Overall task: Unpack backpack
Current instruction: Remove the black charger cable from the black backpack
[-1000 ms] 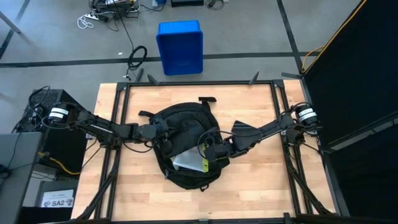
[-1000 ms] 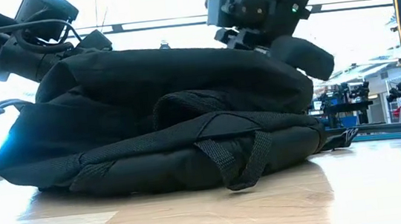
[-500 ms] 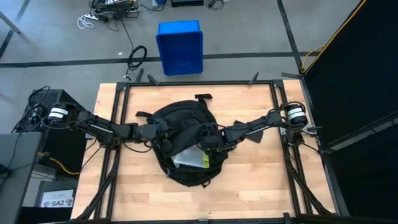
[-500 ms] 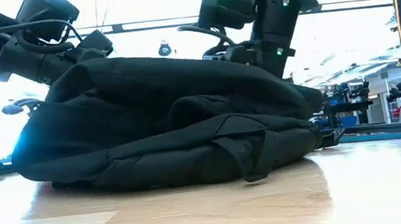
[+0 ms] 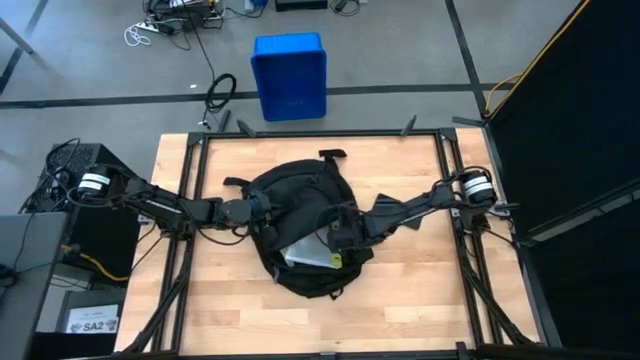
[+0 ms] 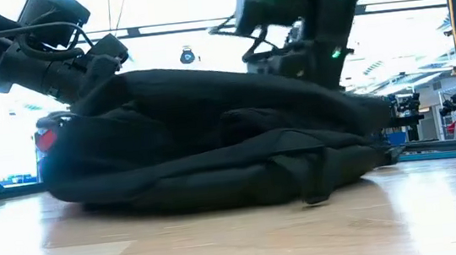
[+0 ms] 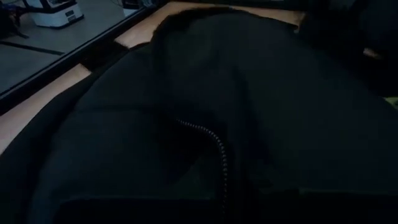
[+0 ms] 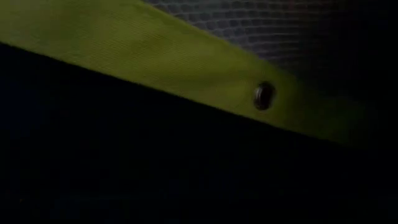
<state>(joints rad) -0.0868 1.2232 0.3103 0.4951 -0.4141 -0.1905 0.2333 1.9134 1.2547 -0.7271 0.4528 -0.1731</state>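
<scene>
Both arms are stretched low across the wooden table toward the backpack, which lies flat around the middle of the table, opening turned up. The left gripper reaches in from the left side and sits on the bag's left edge, jaws pressed together on the black fabric by the zipper, as far as I can tell. The right gripper comes in from the right, elbow low, tip down in the open mouth right by a pale flat thing with a yellow-green edge. Its jaws are closed; whether they're pinching that thing I can't tell.

Compared with a second ago, the right arm has pushed further in and its jaws have gone from partly spread to shut. The bag has slid a bit toward the far edge and looks flatter in the low view. The blue bin on the floor hasn't moved.
</scene>
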